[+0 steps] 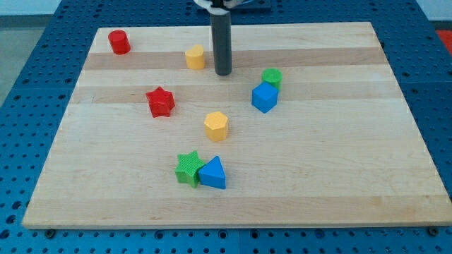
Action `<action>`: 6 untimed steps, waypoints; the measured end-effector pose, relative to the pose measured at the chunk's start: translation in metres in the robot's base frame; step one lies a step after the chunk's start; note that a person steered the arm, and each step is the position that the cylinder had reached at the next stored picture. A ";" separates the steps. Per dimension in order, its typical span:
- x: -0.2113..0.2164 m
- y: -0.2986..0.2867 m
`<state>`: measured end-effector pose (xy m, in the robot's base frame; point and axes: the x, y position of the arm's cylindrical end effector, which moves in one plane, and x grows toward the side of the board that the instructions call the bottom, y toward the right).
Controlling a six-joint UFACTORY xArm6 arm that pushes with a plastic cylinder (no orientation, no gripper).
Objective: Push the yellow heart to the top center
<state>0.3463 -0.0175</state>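
The yellow heart [195,56] sits near the board's top, left of centre. My tip [223,73] rests on the board just to the heart's right and slightly below it, a small gap apart. A yellow hexagon [216,125] lies near the board's middle, well below the tip.
A red cylinder [119,41] is at the top left. A red star [160,101] lies left of centre. A green cylinder [272,77] touches a blue cube [264,97] right of the tip. A green star [188,168] touches a blue triangle [212,173] lower down. The wooden board [339,162] lies on blue pegboard.
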 end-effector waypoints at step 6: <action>-0.059 -0.061</action>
<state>0.2870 -0.0788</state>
